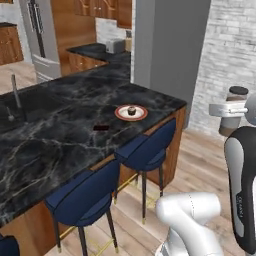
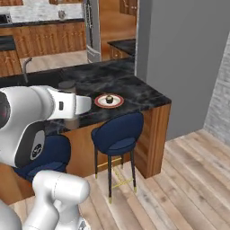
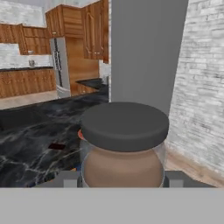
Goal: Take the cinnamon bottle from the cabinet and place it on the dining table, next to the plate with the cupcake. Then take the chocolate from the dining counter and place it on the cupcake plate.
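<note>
Dining table (image 1: 60, 120) (black marble, pale veins) lies ahead-left of gripper (image 3: 122, 179), which clamps the black-capped, brown-bodied cinnamon bottle (image 3: 124, 144).

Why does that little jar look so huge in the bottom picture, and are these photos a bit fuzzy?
Hand view: the cinnamon bottle sits right at the lens, so it looms large and soft-edged. Left base view: the same bottle looks small, and the plate and chocolate are blurry. Right base view: even, flat light, no glare on the dining table.
</note>
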